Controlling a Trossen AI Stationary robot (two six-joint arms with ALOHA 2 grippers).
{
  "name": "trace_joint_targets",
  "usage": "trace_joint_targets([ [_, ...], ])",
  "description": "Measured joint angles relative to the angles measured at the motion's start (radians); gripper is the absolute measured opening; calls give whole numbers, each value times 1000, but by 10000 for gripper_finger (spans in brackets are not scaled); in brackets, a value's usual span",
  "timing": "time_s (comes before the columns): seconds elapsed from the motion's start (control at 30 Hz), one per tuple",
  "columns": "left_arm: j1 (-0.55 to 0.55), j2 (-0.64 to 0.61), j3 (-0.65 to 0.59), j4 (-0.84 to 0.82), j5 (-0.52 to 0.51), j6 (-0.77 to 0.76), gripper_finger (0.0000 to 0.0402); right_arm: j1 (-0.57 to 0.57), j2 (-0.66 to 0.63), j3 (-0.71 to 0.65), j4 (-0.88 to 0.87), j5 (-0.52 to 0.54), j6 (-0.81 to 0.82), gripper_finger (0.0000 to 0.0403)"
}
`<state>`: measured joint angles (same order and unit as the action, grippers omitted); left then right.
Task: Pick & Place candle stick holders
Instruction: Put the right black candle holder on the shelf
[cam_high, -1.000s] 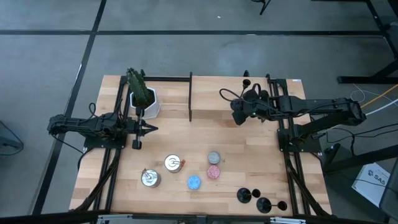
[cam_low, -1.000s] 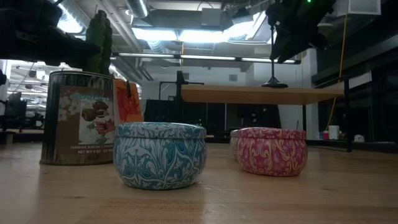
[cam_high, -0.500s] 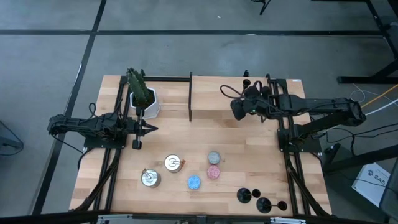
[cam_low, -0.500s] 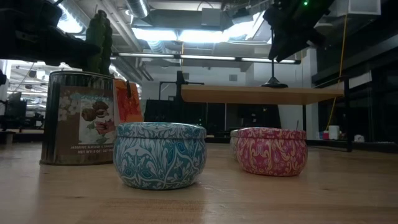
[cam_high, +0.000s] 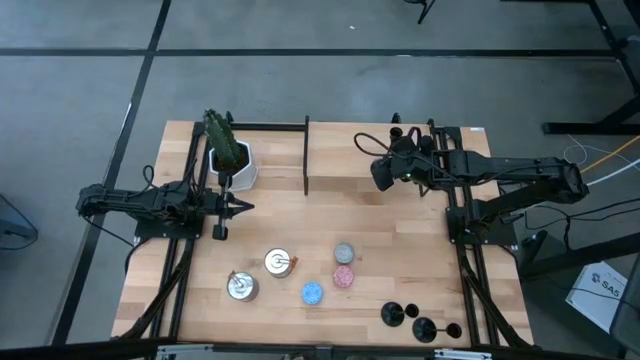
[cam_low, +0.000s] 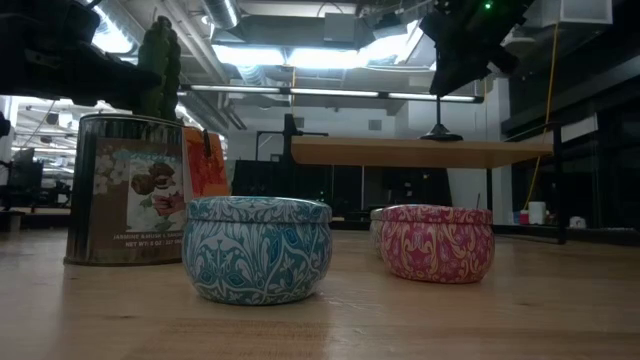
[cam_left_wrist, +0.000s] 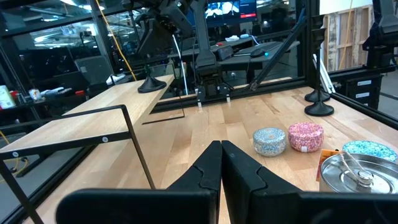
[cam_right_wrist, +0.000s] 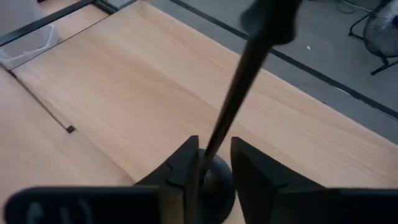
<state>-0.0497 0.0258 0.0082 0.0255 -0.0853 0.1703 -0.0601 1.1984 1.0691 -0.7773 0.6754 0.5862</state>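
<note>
From above, the right claw (cam_high: 384, 176) hovered over the raised shelf (cam_high: 345, 155) at the back of the table (cam_high: 400, 250), well beyond the small round tins. Two candle stick holders (cam_high: 422, 322) stood waiting at the table's near edge, well apart from the shelf and off to the right of the tins. The left claw (cam_high: 243, 208) pointed in just beside the potted cactus (cam_high: 228, 152), idle.

Down at table height, the right claw (cam_low: 455, 45) hung high, with a black holder (cam_low: 440, 130) below it, its base seemingly right at the shelf top (cam_low: 420, 151). The blue tin (cam_low: 258, 248) and pink tin (cam_low: 436, 243) sat in front.

Through the left wrist camera, the left claw (cam_left_wrist: 221, 163) was pressed together on nothing; a placed holder (cam_left_wrist: 152, 84) showed far off on the shelf, two more (cam_left_wrist: 318, 103) out past the tins.

Through the right wrist camera, the right claw (cam_right_wrist: 214, 163) was closing on the thin stem of its holder (cam_right_wrist: 245, 68), base between the fingers (cam_right_wrist: 255, 167), bare shelf wood all round.

My read: this was the placing step. Next it called for settling the base flat, opening, and lifting straight up clear of the stem. The shelf had plenty of open room, though its front edge and black frame rail (cam_high: 306, 155) were near enough to mind.
</note>
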Motion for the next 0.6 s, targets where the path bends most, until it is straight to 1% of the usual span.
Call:
trace_joint_targets([
  [0.13, 0, 0, 0, 0, 0, 0, 4, 0, 0, 0, 0, 2, 0, 57],
  [0.27, 0, 0, 0, 0, 0, 0, 4, 0, 0, 1, 0, 3, 0, 35],
  [0.37, 0, 0, 0, 0, 0, 0, 4, 0, 0, 1, 2, 5, 0, 29],
  [0.6, 0, 0, 0, 0, 0, 0, 4, 0, 0, 1, 1, 5, -1, 27],
])
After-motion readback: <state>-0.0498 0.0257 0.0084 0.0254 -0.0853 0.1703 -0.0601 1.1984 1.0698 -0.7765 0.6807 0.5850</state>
